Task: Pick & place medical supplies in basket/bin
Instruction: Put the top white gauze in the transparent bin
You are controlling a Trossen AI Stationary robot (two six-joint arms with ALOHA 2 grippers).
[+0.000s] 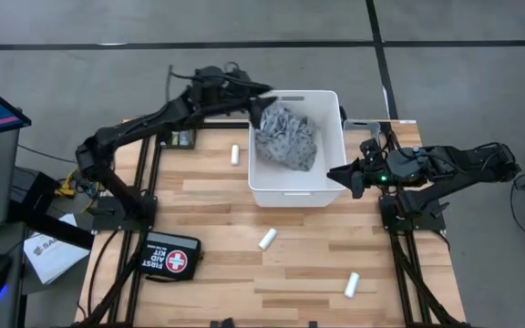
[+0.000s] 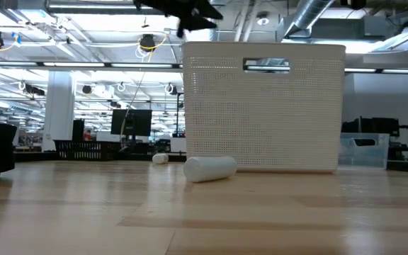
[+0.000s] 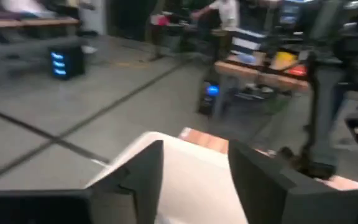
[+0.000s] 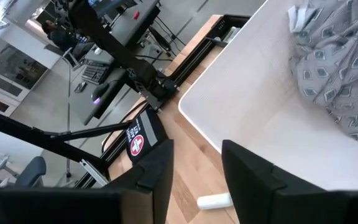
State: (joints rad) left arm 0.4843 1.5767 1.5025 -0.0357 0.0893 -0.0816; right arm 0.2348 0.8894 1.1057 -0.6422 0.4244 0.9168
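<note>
I have the left gripper (image 1: 264, 98) hanging over the far-left corner of the white tub (image 1: 334, 117), its fingers (image 3: 143, 171) parted with only the tub's rim showing between them, holding nothing. The grey patterned bandage (image 1: 286, 135) lies crumpled inside the tub, just below and to the inner side of that gripper.

My right gripper (image 1: 339, 173) sits at the tub's near-right corner, raised above the rim, fingers (image 4: 157, 167) spread and empty; through its wrist camera I see the tub's rim (image 4: 229, 74) ahead and the bandage (image 4: 340, 68) beyond it.

Three gauze rolls are out on the bare wood. One gauze roll (image 1: 235, 155) lies to the outer side of the left gripper, near the tub's left wall. A second roll (image 1: 267, 240) lies in front of the tub, clear of it. A third roll (image 1: 352, 284) rests nearer the table's front edge, in front of the right gripper, with open board all round. The black first aid pouch (image 1: 171, 258) sits at the front-left, well apart from both grippers.
</note>
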